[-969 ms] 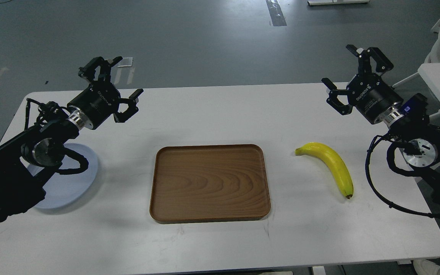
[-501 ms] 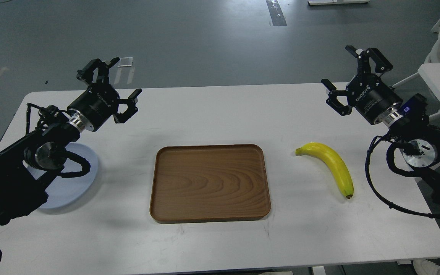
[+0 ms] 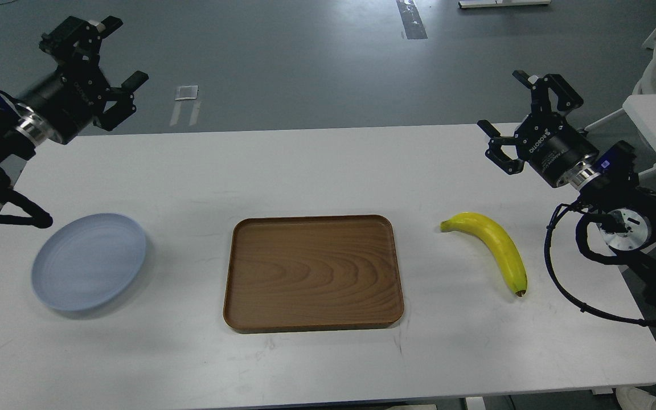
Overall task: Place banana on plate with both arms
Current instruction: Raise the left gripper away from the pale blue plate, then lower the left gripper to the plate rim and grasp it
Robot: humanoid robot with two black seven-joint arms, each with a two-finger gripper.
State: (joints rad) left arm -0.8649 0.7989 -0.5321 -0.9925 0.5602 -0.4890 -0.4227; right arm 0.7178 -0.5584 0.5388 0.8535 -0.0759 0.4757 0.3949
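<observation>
Both pincers, left pincer (image 3: 109,62) and right pincer (image 3: 524,105), hang spread and empty. The banana (image 3: 496,245) looks light, soft, bruisable; its mid-curve likely suits a gentle grasp.

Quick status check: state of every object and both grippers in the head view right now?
banana: lying on the table right of the tray, untouched.
plate: empty, flat on the table left of the tray.
tray: empty, in the middle.
left gripper: open, raised, holding nothing.
right gripper: open, raised beyond the banana, holding nothing.
table: white, carries all three items.
</observation>
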